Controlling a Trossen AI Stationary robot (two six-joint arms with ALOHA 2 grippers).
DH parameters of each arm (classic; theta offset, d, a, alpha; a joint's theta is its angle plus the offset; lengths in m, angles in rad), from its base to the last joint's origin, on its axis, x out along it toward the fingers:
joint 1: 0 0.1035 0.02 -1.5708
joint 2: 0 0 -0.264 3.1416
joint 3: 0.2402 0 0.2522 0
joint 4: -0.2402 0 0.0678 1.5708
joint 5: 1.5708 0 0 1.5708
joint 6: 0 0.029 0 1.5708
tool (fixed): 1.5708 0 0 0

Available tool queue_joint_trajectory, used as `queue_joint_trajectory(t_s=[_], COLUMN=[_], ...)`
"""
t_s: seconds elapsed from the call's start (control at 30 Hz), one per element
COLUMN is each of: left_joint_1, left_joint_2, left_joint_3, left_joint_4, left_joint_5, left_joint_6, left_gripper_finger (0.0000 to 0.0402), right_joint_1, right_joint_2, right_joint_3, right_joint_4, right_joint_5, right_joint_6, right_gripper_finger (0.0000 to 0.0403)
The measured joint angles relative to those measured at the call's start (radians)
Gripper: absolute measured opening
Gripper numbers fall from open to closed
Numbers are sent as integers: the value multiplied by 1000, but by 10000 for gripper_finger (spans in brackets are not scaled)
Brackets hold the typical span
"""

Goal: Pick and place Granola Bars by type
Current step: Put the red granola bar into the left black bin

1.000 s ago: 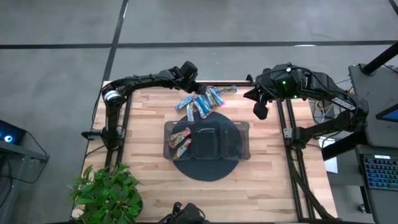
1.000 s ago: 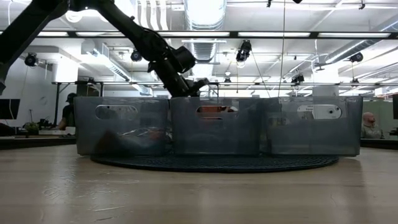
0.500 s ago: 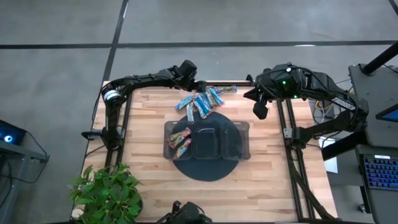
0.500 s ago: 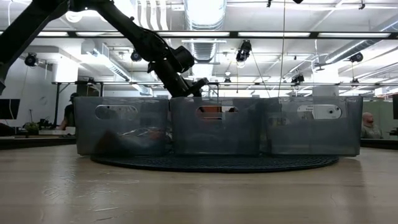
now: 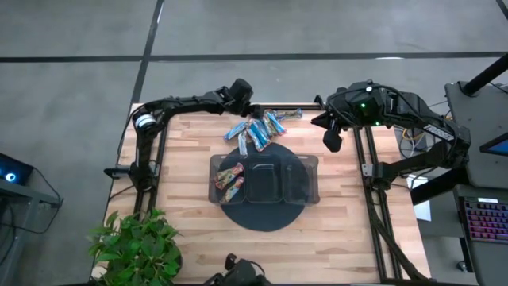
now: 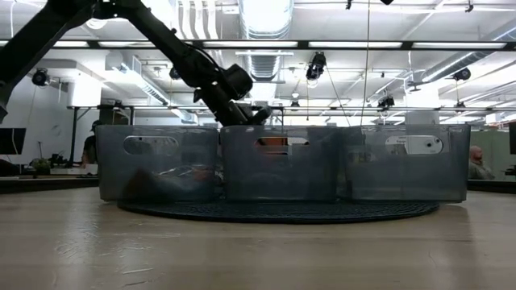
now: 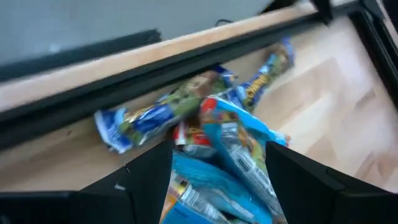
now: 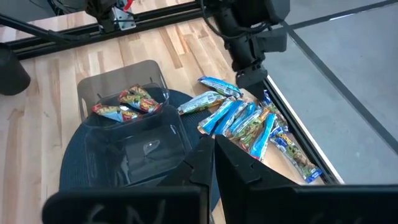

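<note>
Left fingers [image 7: 149,180] apart over seemingly crinkled blue Granola Bars [image 7: 217,155]

- Robotics lab or open industrial workspace, not a home.
- Wooden table [image 5: 190,206] on a black metal frame, standing alone on grey concrete floor [image 5: 79,79] with dark floor lines.
- Two dark robot arms mounted at the table edges, cables [image 5: 421,119] trailing from the right one.
- Exposed ceiling in the low view: ducts [image 6: 266,16], pipes, long strip lights [image 6: 387,44].
- Desks in the background with a seated person [image 6: 89,149]; another person [image 6: 480,163] at far right.
- Keyboard [image 5: 486,218] and workstation beside the table; potted plant [image 5: 136,246] at the near corner.
</note>
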Motion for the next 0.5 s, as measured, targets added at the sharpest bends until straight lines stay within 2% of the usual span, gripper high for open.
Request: queue_joint_trajectory(t_s=[0.23,0.5], left_joint_1=[-6,-8], left_joint_2=[0,0], left_joint_3=[-10,-11], left_joint_4=[50,56], left_joint_5=[16,190], left_joint_6=[233,442], left_gripper_finger=[238,238], right_joint_1=[0,0], right_joint_2=[0,0], right_joint_3=[0,0], right_joint_4=[0,0], right_joint_5=[-1,-8], right_joint_6=[0,0], right_gripper_finger=[9,9])
